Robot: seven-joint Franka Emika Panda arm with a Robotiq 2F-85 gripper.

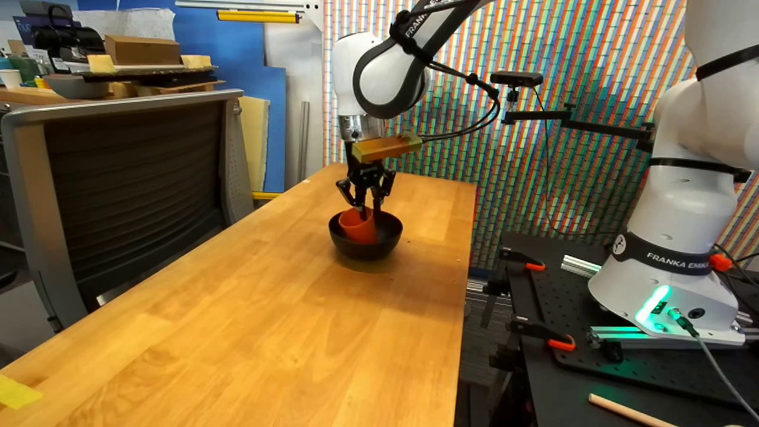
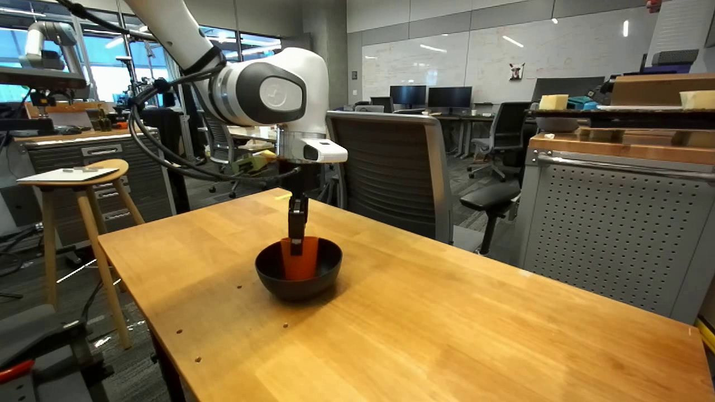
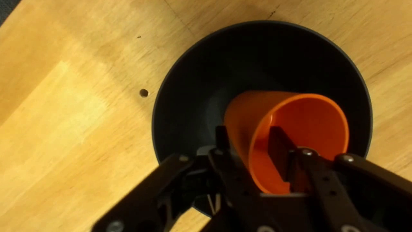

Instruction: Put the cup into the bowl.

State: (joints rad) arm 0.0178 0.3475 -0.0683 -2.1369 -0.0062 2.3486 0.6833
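We see the cup point(image 3: 296, 117) inside the bowl point(image 3: 193, 103). It leans over, with its mouth to the right in the wrist view. The bowl sits on the table point(image 1: 267, 314), near the middle of the frame in both exterior views. The arm point(image 1: 385, 83) hangs over it from the top. The claw point(image 3: 249, 132) is loose, with its fingers point(image 3: 279, 146) apart: one is in the cup, one is outside, and the cup's side is between them. We cannot tell if they touch it. In the wrist view the claw hides some of the cup and the low part of the bowl.

In an exterior view a chair point(image 1: 136, 184) stands just beside the table at the left. A yellow patch point(image 1: 16, 391) is on the table at the lower left, and a box point(image 1: 142, 50) is at the upper left. At the right, well apart from the bowl, the robot's base point(image 1: 670, 284) stands on a black bench point(image 1: 551, 379), and a stick point(image 1: 628, 411) lies at the lower right.

In an exterior view we find a stool point(image 2: 114, 167) at the left, with a white sheet point(image 2: 64, 175) on it, and a cart point(image 2: 625, 234) at the right.
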